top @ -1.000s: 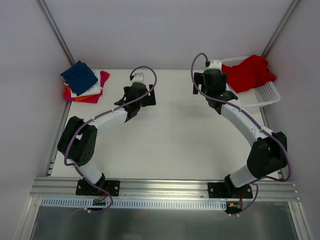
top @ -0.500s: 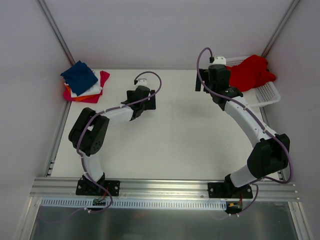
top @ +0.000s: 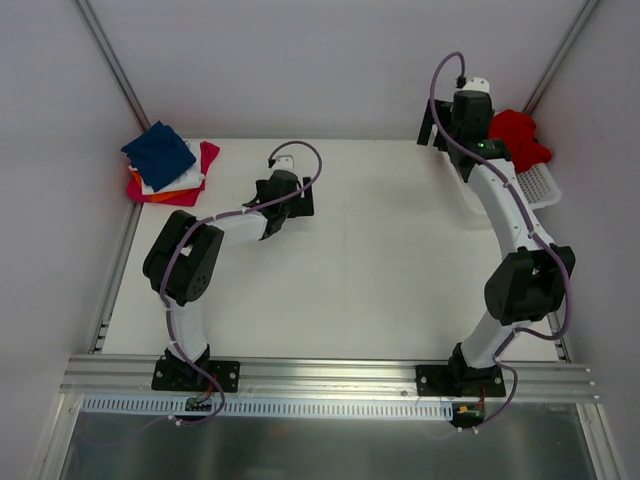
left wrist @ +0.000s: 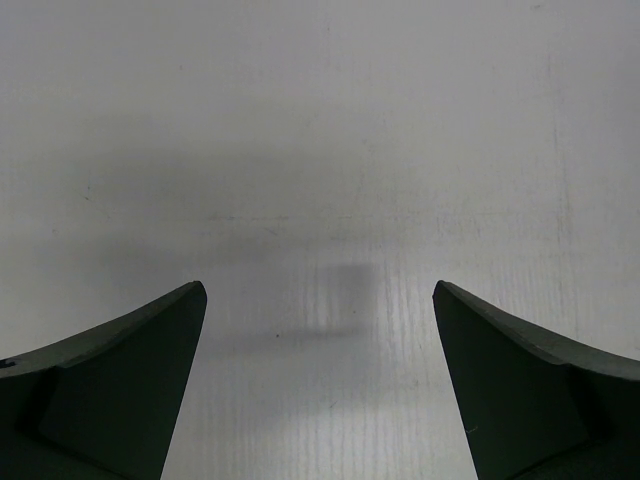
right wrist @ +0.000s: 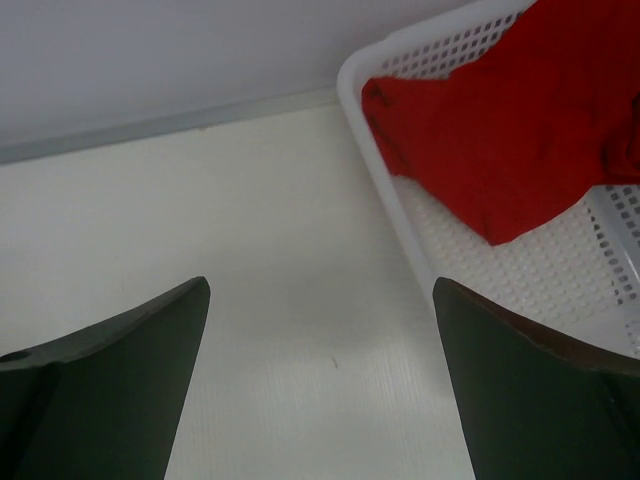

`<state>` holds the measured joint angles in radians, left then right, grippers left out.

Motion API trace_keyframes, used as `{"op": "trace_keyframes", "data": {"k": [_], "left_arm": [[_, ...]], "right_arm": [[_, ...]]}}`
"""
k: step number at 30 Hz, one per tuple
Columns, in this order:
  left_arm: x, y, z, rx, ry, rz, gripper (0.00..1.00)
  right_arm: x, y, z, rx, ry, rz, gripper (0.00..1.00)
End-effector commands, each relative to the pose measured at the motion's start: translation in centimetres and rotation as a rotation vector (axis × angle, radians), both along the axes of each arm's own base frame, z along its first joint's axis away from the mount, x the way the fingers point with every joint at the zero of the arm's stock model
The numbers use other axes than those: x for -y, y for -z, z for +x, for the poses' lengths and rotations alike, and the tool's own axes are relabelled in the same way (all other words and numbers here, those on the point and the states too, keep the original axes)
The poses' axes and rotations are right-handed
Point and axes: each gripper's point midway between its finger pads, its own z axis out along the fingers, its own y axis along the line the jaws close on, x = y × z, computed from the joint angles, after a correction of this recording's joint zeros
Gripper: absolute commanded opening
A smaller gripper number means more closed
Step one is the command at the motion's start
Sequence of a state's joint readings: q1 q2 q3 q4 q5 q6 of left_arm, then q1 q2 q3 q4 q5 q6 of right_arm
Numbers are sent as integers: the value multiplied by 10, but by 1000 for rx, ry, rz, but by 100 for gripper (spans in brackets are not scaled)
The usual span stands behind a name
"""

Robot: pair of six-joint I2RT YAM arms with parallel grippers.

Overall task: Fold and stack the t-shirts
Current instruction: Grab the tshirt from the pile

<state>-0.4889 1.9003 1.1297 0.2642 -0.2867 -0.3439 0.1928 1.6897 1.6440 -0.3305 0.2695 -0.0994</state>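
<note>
At the far right corner of the table point(top: 350, 280), we are holding the right gripper point(right wrist: 320, 289) just beside the basket point(top: 541, 185). Its fingers are spread wide, with nothing between them. The red shirt point(right wrist: 500, 130) is lying crumpled inside the basket, not yet folded. We are judging that the gripper is placed here so it can reach over the rim and take the cloth. The wide opening is suited to a thick bunch of fabric.

The left gripper point(left wrist: 320, 290) is hanging over bare table near the far middle, its fingers also wide apart and empty. We are guessing it is waiting where the shirt should be spread out for folding. The stack point(top: 168, 165) of folded shirts is resting in the far left corner, well apart from the right arm only. The navy one is on top, and white, orange and magenta edges are showing under it.

The top view is giving us both arms, the stack and the basket together. However, the right arm is covering part of the basket, and the wrists are hiding the fingers. The right wrist view is supplying what is missing: the open fingers, the basket's corner and mesh floor, and the shirt's edge close to the rim. The left wrist view is showing only its own fingers and the table with a faint shadow.
</note>
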Motion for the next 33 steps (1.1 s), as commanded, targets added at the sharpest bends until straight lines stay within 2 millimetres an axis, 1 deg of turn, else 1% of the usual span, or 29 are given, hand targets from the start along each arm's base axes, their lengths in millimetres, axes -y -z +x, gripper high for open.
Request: {"op": "trace_keyframes", "data": {"k": [1,2,3,4,5,6,7,8,9,10,11,12,13,14,17,18,20,21,23,24,25,26,27,29,30,31,33], "left_arm": [[8,-17,10,59,-2,-85,99],[7,-17,11,57,-4,-89,99],[7,-16,10,52,-6,-93,99],[4,-15,12,49,-12,-97,99],[4,-14,11,43,-11,-109,99],[3,-13,11,39,-12,-117,99],[2,-12,12,34,-11,-126,99],[-2,-12,14,31,-23,-139,99],[-1,-11,13,23,-13,-156,99],[-2,-10,12,24,-13,-167,99],[-6,-9,13,21,-24,-180,99],[-6,-10,13,22,-17,-193,99],[-7,-9,12,25,-19,-201,99],[-6,-9,13,25,-15,-209,99],[-6,-10,13,29,-9,-218,99],[-7,-10,13,28,-10,-220,99],[-7,-11,14,31,-9,-220,99],[-7,-11,13,29,-10,-220,99],[-7,-10,13,29,-10,-220,99],[-7,-10,13,29,-10,-220,99],[-6,-11,14,30,-9,-222,99],[-6,-10,13,29,-7,-220,99],[-6,-11,14,30,-5,-222,99],[-6,-10,13,26,-4,-221,99],[-5,-10,14,28,-4,-222,99],[-5,-10,13,26,-2,-221,99],[-5,-10,13,26,-1,-221,99]], "right_arm": [[18,-18,25,16,15,69,99],[22,-30,31,31,15,86,99],[35,-30,37,30,41,97,100],[39,-16,47,1,48,101,100],[49,-14,52,-5,55,109,99],[53,-23,58,18,59,116,99],[57,-9,67,-6,63,119,99],[62,-4,70,-17,69,123,99],[73,-7,76,-6,88,133,100],[80,0,81,-16,108,151,99],[94,25,86,-68,135,166,99],[100,27,91,-68,147,177,100],[106,37,93,-85,156,185,100],[114,55,97,-112,183,225,100],[123,74,103,-140,191,244,98],[124,88,105,-163,194,247,98],[129,97,107,-175,201,251,97],[131,108,109,-190,203,253,97],[135,114,113,-191,208,252,97],[137,122,115,-200,210,252,97],[138,124,117,-199,206,257,97],[142,121,120,-186,209,256,97],[144,127,122,-194,216,261,97],[147,129,124,-192,222,261,97],[149,135,124,-200,226,265,95],[143,137,125,-206,199,284,94],[143,147,124,-221,200,287,94]]}}
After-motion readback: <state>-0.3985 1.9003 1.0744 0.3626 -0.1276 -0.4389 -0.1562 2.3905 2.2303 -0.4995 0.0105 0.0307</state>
